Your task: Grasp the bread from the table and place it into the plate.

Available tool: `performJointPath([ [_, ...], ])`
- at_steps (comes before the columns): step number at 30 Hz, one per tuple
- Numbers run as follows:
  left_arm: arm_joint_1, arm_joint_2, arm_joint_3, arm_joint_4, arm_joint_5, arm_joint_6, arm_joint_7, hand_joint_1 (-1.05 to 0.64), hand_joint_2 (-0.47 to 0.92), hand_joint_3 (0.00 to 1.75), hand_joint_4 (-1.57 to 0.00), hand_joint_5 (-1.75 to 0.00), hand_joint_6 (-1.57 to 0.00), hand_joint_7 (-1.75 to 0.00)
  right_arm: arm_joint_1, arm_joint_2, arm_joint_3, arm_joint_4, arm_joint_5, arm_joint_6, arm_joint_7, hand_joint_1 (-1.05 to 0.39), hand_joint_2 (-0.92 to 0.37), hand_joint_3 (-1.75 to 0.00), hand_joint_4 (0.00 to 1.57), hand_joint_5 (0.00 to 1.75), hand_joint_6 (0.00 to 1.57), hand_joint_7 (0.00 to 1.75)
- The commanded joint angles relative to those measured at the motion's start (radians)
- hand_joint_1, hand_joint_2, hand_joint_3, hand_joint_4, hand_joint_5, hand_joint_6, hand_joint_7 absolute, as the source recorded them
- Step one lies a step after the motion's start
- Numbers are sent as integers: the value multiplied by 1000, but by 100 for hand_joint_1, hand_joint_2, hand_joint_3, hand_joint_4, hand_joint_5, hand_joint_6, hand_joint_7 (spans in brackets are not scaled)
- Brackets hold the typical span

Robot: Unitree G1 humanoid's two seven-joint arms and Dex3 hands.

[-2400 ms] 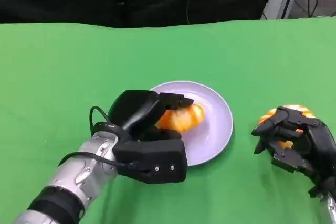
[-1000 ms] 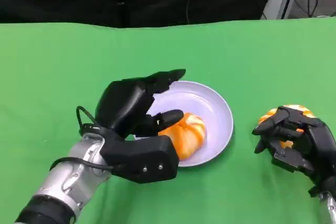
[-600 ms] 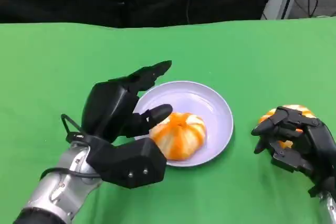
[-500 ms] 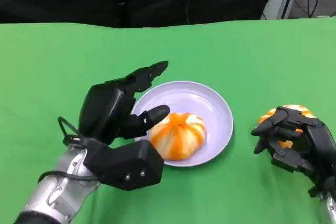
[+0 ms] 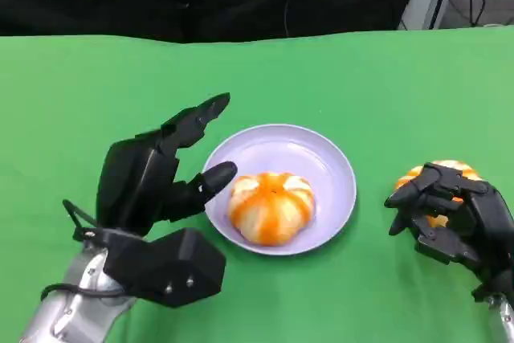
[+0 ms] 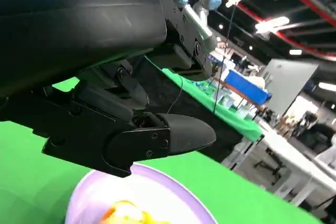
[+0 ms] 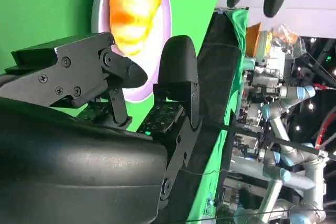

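I see the bread [image 5: 271, 206] lying in the plate [image 5: 331, 168], at about 3 o'clock from my left hand [image 5: 157, 178], which is released, fingers spread, just clear of it. My right hand [image 5: 450, 213] hovers over a second bun [image 5: 443, 171] at 3 o'clock of the plate.

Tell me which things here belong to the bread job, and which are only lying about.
Belonging to the job:
- round orange-and-white bread, lying in the plate
- round lilac plate
- black left hand, fingers apart
- second orange bread, under the black right hand

Only lying about:
- green table cloth
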Motion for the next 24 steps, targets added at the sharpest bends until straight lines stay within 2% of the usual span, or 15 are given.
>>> performJointPath([
  [1,39,21,41,-3,-39,-50,21,-65,92,52,-90,-4,-60,-2,3,-14,-2,-3,4,6,-4,6,-81,-72,84,143,88,102],
  [7,84,56,94,1,-55,-109,19,-65,92,52,-91,-3,-60,-1,4,-20,0,-3,-2,0,-14,6,-81,-72,84,143,87,103],
  [24,153,57,161,-4,-123,-215,6,-65,92,52,-91,-1,-61,-1,6,-22,-10,-5,16,3,15,6,-80,-72,84,143,87,102],
])
